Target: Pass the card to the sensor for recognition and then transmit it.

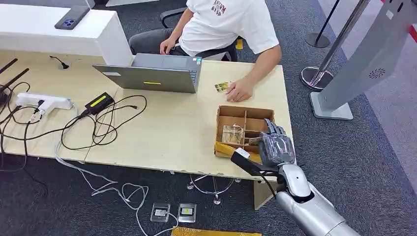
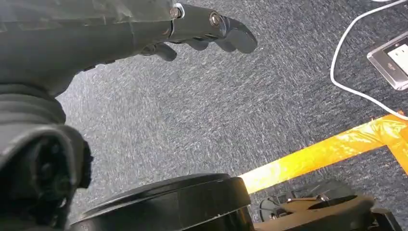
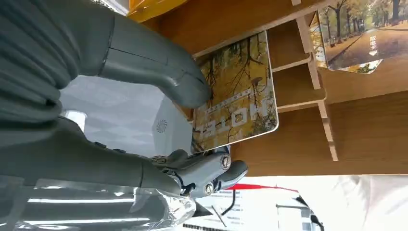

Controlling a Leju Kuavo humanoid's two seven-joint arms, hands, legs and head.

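Note:
My right hand [image 1: 276, 145] reaches into the near right part of a brown compartment box [image 1: 244, 114] at the table's right end. In the right wrist view a card [image 3: 240, 91] printed with yellow autumn trees stands in a slot of the box [image 3: 298, 144]. My thumb [image 3: 185, 89] presses its face and my fingers [image 3: 216, 173] curl at its edge, so the card is pinched. Another tree-print card [image 3: 353, 41] lies in a farther compartment. My left hand [image 2: 192, 26] hangs over grey carpet, holding nothing, its fingers apart.
A person in a white shirt [image 1: 231, 22] sits behind the table, one hand on a small card [image 1: 222, 87]. A grey laptop [image 1: 152, 73], cables and a power strip [image 1: 42, 102] lie to the left. Two small grey devices [image 1: 173, 212] sit on the floor. A grey kiosk [image 1: 364, 64] stands at the right.

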